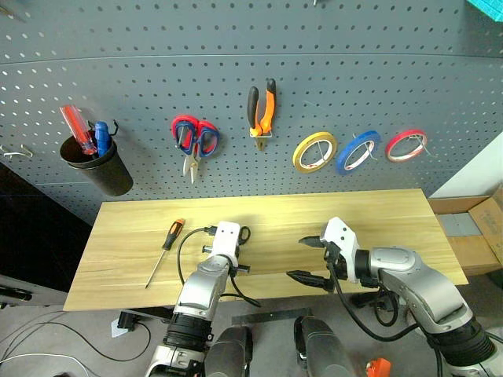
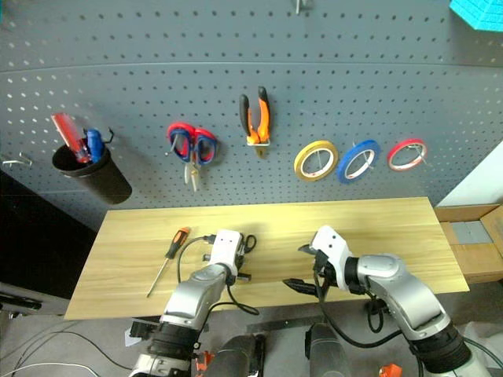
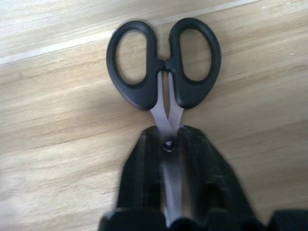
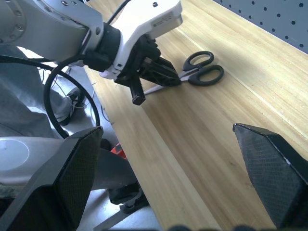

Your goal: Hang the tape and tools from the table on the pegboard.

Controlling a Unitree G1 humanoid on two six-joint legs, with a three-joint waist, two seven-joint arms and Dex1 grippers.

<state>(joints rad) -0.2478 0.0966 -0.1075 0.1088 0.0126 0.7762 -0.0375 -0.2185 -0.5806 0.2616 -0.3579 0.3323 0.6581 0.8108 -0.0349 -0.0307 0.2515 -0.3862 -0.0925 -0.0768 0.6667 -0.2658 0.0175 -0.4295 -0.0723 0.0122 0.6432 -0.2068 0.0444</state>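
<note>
On the table [image 1: 377, 220], about midway between its front and back edges and a little left of centre, our left gripper [image 3: 171, 144] has its two black fingers closed on the steel blades of the small black scissors [image 3: 164, 62]; the scissors lie flat on the wood, their two handle loops pointing toward twelve o'clock, away from us, and the blades run back between the fingers; from the right wrist view we see the same grip from the side, the fingers pinched on the blades and the loops free beyond them. Our right gripper [image 1: 308, 259] hangs above the table at about three o'clock from the left one, well apart from it; its fingers are spread wide and hold nothing. At nine o'clock from the scissors the slim orange-and-black screwdriver [image 1: 165, 252] lies on the table, orange handle toward the wall, tip toward the front edge. Up at twelve o'clock the pegboard [image 1: 409, 78] carries the orange-and-black pliers [image 1: 262, 110], hung handles up; to their right, at three o'clock, hang a yellow tape ring [image 1: 314, 151], then the blue tape ring [image 1: 357, 151], then a red tape ring [image 1: 405, 145]; to the pliers' left hang red-and-blue scissors [image 1: 194, 141]; farther left a black cup [image 1: 98, 166] holds a red screwdriver [image 1: 78, 129].
</note>
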